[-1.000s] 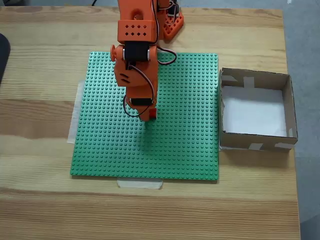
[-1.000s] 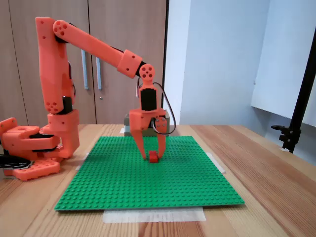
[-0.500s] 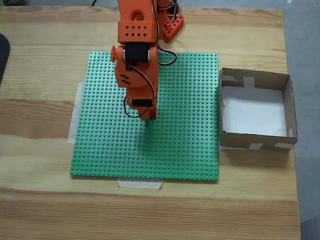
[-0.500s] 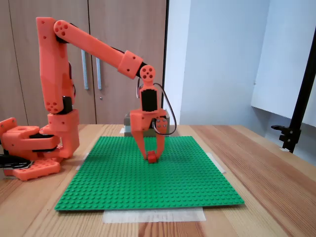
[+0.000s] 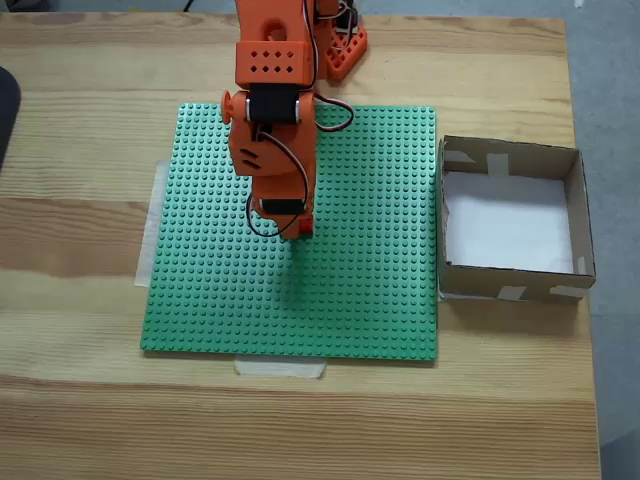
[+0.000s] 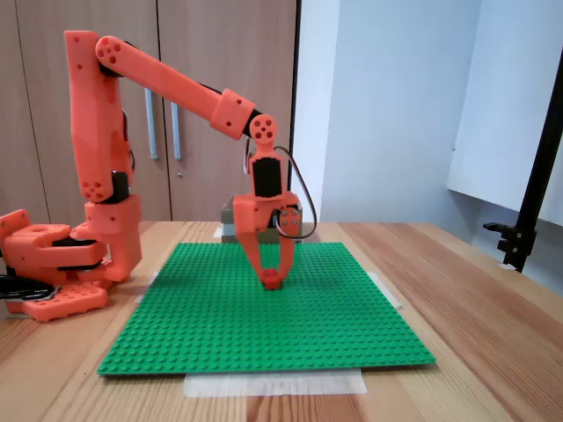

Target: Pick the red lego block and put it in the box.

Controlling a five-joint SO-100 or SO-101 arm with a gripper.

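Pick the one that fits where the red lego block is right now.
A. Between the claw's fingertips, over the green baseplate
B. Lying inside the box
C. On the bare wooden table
A: the side fixed view shows the red lego block pinched in the claw above the green baseplate.

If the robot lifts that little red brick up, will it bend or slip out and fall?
Probably not bend: the red lego block looks like a hard little plastic brick. It is tiny beside the pincer, so it is likely very light. It might slip, since the fingertips pinch only its smooth sides, and its hold on the green baseplate can't be judged.
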